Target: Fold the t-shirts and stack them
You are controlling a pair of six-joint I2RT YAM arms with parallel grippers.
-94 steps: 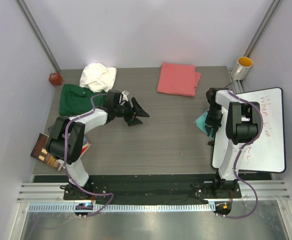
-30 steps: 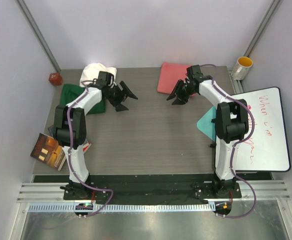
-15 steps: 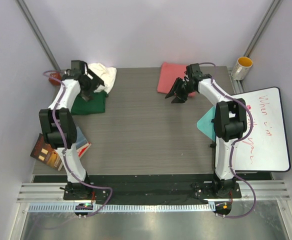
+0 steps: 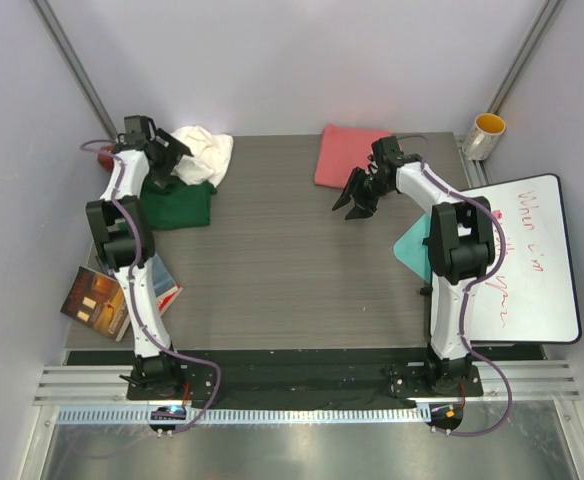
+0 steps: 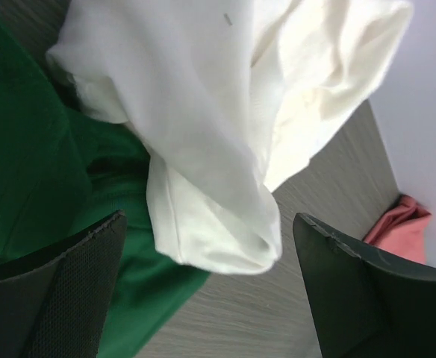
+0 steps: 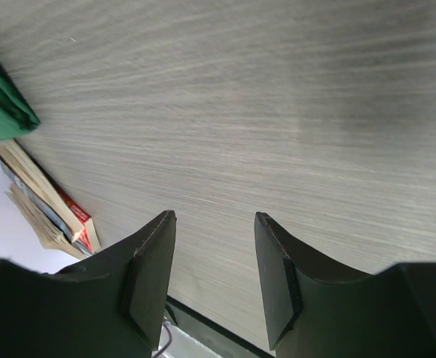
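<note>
Grey wood-grain worktop, pale walls round it. Task looks early-to-mid. Coral-pink tee lies as a neat folded rectangle just beyond the right fingers. Green tee lies flat, prob. folded, below and beside the left fingers. White tee is a crumpled heap right ahead of the left fingers, its edge draped over the green one. Nothing's stacked yet, so the white one needs folding, then all three need piling.

Left fingers: spread wide and empty. The white heap's lower lobe sits between them, not pinched; contact can't be told. Right fingers: approx. half apart, holding nothing, only bare worktop between them, w/ books off to their left.
</note>
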